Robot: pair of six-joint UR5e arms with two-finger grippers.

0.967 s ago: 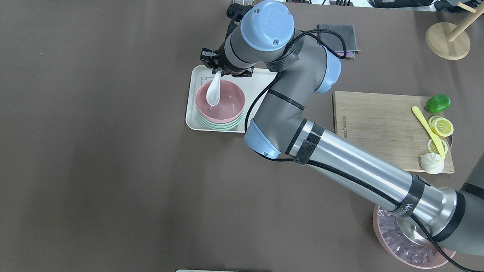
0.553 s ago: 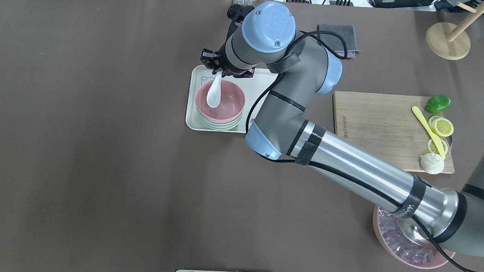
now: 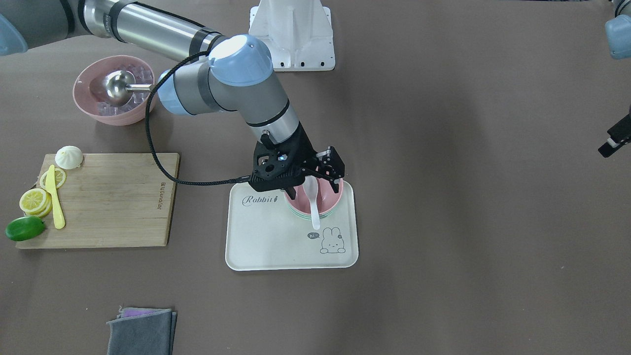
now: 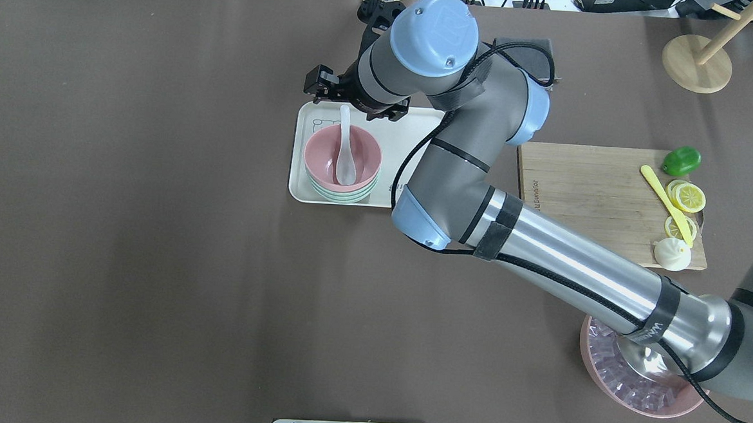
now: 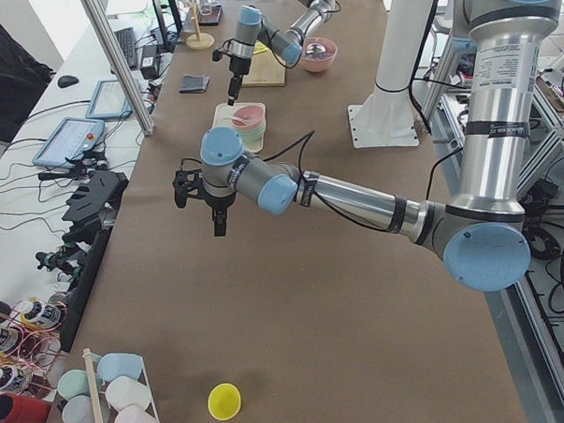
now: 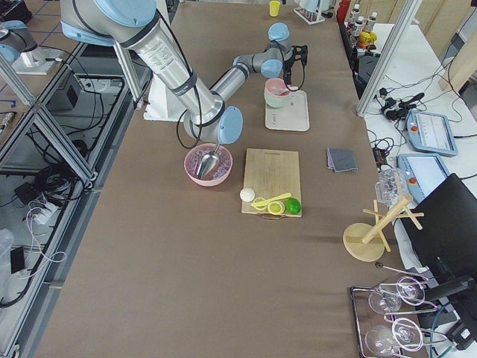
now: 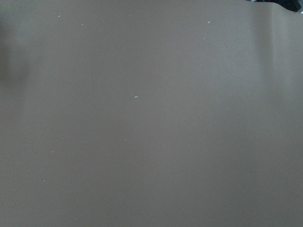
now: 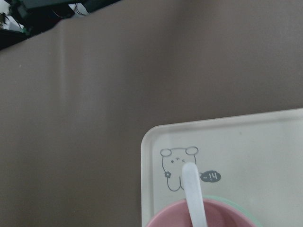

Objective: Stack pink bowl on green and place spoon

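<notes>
**Item:** white glossy spoon (image 4: pixel 345 165), ceramic or hard plastic by the look of it.
**Location:** just below the right end effector (image 4: pixel 350 100). The scoop lies inside the round pink bowl (image 4: pixel 315 145), and the handle leans on the rim nearest the end effector.
**Handling (judged):** light, rigid, slippery and likely to chip. Take it by the upper end of the handle.
**Right end effector:** jaws spread, holding nothing.
**Left end effector** (image 3: pixel 613 140)**:** well apart; its jaws are fully open.
**Containers:**
- The pink bowl is nested in a pale green bowl (image 4: pixel 342 197), on a cream rabbit-print tray (image 4: pixel 297 181) on the brown worktop (image 4: pixel 156 226).
- A larger pink bowl (image 3: pixel 116 118), well apart from the right end effector toward the robot's base, holds clear cubes and a steel scoop (image 3: pixel 114 86).
</notes>
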